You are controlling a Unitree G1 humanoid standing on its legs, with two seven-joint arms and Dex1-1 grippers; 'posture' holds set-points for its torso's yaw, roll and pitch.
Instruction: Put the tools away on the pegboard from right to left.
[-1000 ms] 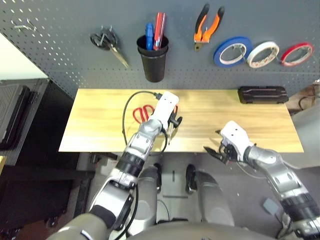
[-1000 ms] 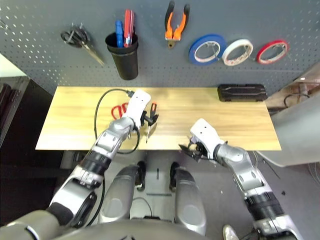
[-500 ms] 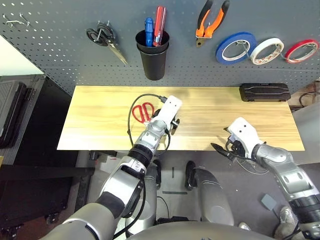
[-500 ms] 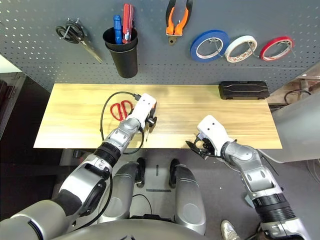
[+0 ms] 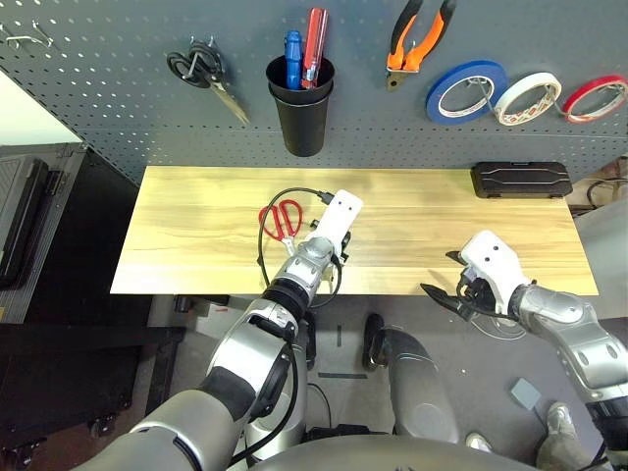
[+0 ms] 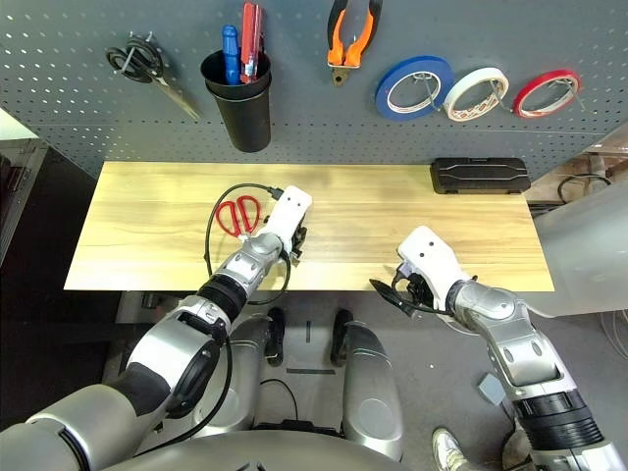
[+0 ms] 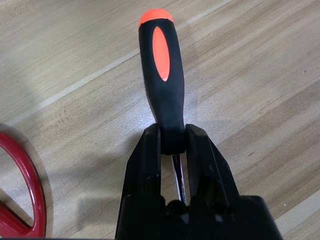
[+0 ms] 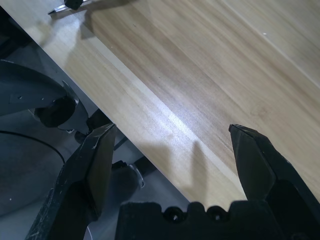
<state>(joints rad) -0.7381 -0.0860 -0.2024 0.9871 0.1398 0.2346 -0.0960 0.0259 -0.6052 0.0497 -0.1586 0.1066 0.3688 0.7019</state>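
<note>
The black-and-orange screwdriver (image 7: 161,65) lies on the wooden table (image 5: 196,226) near its front edge. My left gripper (image 7: 172,137) is shut on the screwdriver's handle where it meets the metal shaft. In the head view my left gripper (image 5: 339,253) is down at the table, just right of the red-handled scissors (image 5: 282,219), which lie flat. The pegboard (image 5: 118,108) carries the orange-and-black pliers (image 5: 417,39) and the cream-white tape roll (image 5: 520,100). My right gripper (image 5: 451,294) hangs open just off the table's front edge, holding nothing.
On the pegboard hang black scissors (image 5: 206,74), a black cup (image 5: 300,108) with blue and red handles, a blue tape roll (image 5: 461,93) and a red tape roll (image 5: 592,98). A black case (image 5: 520,181) lies at the table's back right. A black cable (image 5: 265,255) loops beside my left wrist.
My left gripper has come down to the table and shut on the screwdriver's handle. My right arm drifted slightly right, staying open. The camera view shifted a little.
</note>
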